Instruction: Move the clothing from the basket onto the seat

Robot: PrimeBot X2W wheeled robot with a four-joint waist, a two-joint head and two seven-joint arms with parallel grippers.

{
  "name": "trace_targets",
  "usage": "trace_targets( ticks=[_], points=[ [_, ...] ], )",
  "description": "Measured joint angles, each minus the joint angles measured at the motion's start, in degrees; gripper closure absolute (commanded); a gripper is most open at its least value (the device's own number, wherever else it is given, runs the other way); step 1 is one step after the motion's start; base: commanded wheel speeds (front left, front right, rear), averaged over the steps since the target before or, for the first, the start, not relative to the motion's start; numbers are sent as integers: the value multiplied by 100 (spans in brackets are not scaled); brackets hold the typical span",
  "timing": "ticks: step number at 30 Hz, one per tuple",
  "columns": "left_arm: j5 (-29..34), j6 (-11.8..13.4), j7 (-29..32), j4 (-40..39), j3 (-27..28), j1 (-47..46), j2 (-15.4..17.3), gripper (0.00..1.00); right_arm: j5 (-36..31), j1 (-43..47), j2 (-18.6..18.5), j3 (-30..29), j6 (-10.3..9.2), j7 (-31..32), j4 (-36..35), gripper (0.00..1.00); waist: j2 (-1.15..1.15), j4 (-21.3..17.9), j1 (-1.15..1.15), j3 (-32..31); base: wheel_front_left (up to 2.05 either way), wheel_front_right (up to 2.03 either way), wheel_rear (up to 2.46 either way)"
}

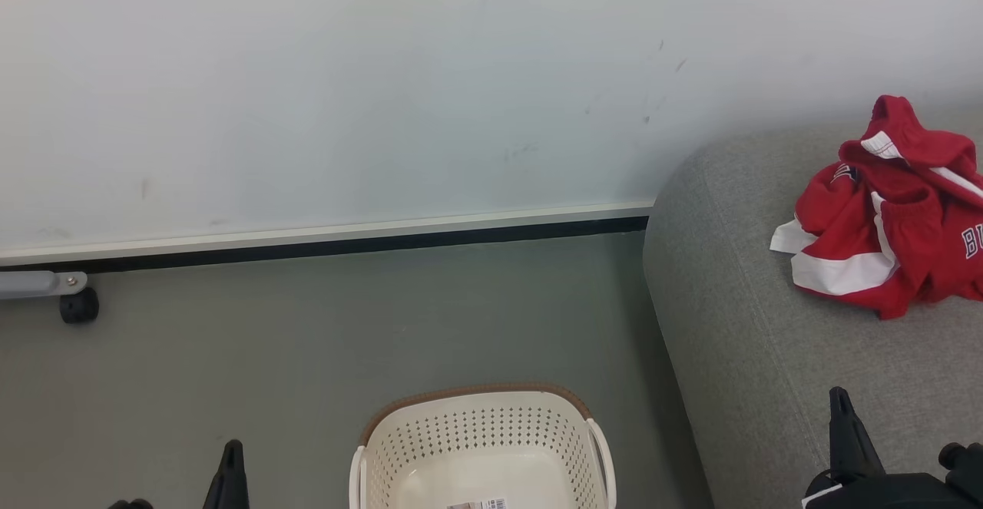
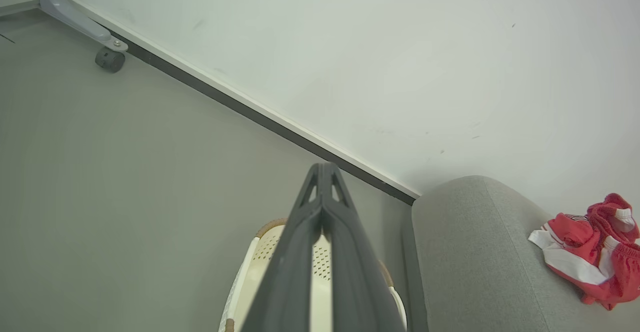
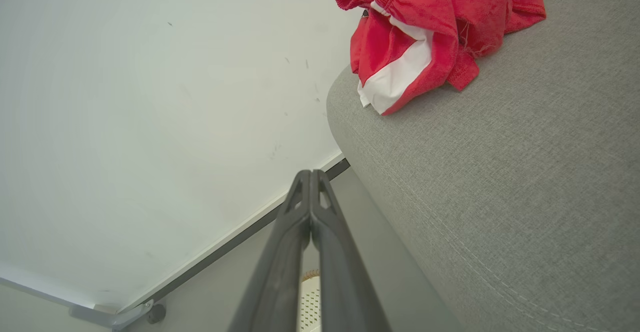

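On the seat (image 1: 768, 355): the clothing (image 1: 883, 209) lies in a crumpled heap on the grey cushion, near the rounded end by the wall (image 1: 384, 71), well apart from the basket (image 1: 480, 432).
Clothing colour: bright red thin fabric with broad white panels and narrow white stripes.
Clothing marks: a small dark logo on an upper fold; dark letters "BU" edged in white at the head view's right edge, the rest cut off.
Clothing shape: folds bunched over one another, with a ribbed waistband hem clear in the right wrist view; how many garments, I cannot tell.
Seat surface: grey woven upholstery with a rounded edge and a stitched seam line along it.
Basket: cream-white with perforated walls and a brown woven-look rim; it stands on the floor (image 1: 307, 340) just beside the seat's end, and a small printed label (image 1: 480, 504) lies on its pale bottom.
Left jaws: together, the two dark fingers (image 2: 295, 252) meeting at their tips left of the basket.
Right jaws: together, the fingers (image 3: 285, 262) tip to tip beside the seat's edge.
Wall foot: a dark skirting strip (image 1: 345, 246), and far left a black caster (image 1: 79, 305) under a grey bracket (image 1: 38, 282).
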Motion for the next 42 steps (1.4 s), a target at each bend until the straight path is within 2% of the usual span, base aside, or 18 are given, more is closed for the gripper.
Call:
trace_targets(
  ticks=[42],
  points=[
    [-3037, -601, 850, 472, 549, -635, -210, 100, 3047, -426, 299, -747, 601, 843, 503, 100, 0, 85, 0, 25, 0, 0, 0]
  ],
)
